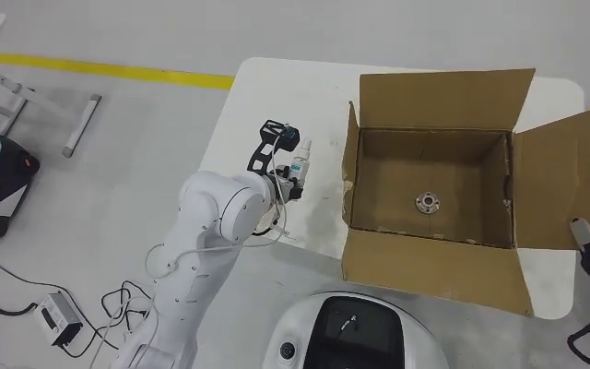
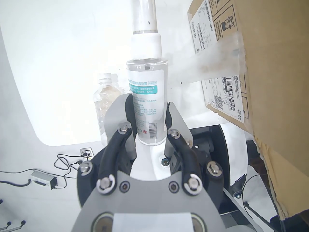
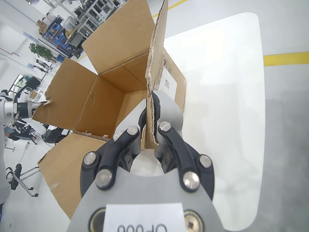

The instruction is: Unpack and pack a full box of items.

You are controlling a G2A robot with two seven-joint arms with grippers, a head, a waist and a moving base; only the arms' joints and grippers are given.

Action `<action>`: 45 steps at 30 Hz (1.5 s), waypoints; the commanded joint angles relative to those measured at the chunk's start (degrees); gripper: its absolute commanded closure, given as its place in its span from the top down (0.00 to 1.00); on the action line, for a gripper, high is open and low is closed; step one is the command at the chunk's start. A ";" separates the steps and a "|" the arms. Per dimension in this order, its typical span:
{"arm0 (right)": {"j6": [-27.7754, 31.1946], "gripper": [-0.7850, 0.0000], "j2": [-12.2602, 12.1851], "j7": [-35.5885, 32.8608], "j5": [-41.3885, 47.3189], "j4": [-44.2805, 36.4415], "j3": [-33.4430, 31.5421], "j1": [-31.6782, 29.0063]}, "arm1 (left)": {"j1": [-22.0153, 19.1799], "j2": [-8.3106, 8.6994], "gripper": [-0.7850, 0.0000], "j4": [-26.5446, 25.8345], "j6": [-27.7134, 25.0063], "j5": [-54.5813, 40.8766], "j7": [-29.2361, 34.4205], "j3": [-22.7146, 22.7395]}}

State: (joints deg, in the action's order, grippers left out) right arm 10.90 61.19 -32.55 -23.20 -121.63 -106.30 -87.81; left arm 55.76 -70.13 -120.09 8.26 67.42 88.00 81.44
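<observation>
A: Checking the left gripper [image 2: 149, 105] — clamping what?

B: Clamping the spray bottle [image 2: 146, 78] low on its body, label btwn the fingers. Held over the table [image 1: 277, 92], left of the box [image 1: 433, 267], near it but apart.

A: Long axis?

B: Running on in line w/ the fingers, cap end away from the wrist. Upright or tilted: can't tell for sure.

A: And the right gripper [image 3: 150, 105]?

B: Pinched onto the edge of the box's right flap [image 3: 158, 49].

A: So, for the next move?

B: Prob. turns on one thing — box opening to the right of the bottle, left wall btwn them. Needs lifting over that wall if packing. If unpacking, just setting down by the plastic bottle [image 2: 106, 92] close beside the gripper. Left arm much the nearer, right arm busy at the box's right side.

A: Inside the box?

B: A small round metal part [image 1: 427, 201] on the floor, approx. centre.
</observation>
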 commanded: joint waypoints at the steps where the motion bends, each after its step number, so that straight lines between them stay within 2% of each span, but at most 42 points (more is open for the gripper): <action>1: 0.74 0.00 -0.03 -0.02 0.35 -0.17 -0.72 -0.94 | 0.00 0.00 0.00 0.00 0.00 0.00 0.00 0.00; 9: 2.13 0.00 -0.02 0.58 3.12 -0.86 -3.04 -3.88 | 0.00 0.00 0.00 0.00 0.00 0.00 0.00 0.00; 10: 2.48 0.25 -0.01 0.76 3.66 -0.86 -3.26 -4.12 | 0.19 0.00 0.00 0.05 -0.05 -0.04 -0.50 -0.01; 11: 2.63 0.96 -0.01 0.86 4.00 -0.81 -3.48 -4.26 | 0.75 -0.01 0.00 0.10 -0.18 -0.34 -1.52 -0.16; 12: 2.85 1.00 -0.02 0.94 4.78 -0.61 -3.98 -4.46 | 1.64 0.00 0.00 -0.11 -0.40 -0.47 -2.41 -0.47; 17: 3.70 1.00 -0.12 0.48 6.15 -0.12 -5.24 -4.69 | 3.37 0.07 0.00 -0.86 0.24 0.35 -2.19 -1.55; 27: 9.46 1.00 -0.64 -2.74 8.64 -0.59 -9.46 -6.03 | 8.28 0.20 0.00 0.48 4.01 3.46 -3.68 -1.63; 37: 11.68 1.00 -0.77 -0.86 12.76 -1.05 -14.31 -7.06 | 11.20 0.23 0.00 2.60 3.25 4.28 -7.87 -2.22; 45: 11.76 1.00 -1.03 -0.97 12.52 -0.17 -14.69 -6.41 | 11.63 0.15 0.00 5.94 2.17 4.77 -10.27 -3.49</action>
State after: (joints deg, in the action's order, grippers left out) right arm 22.66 60.18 -33.52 -10.64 -121.91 -121.07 -94.28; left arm 67.45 -69.97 -114.56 10.53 72.12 77.86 78.15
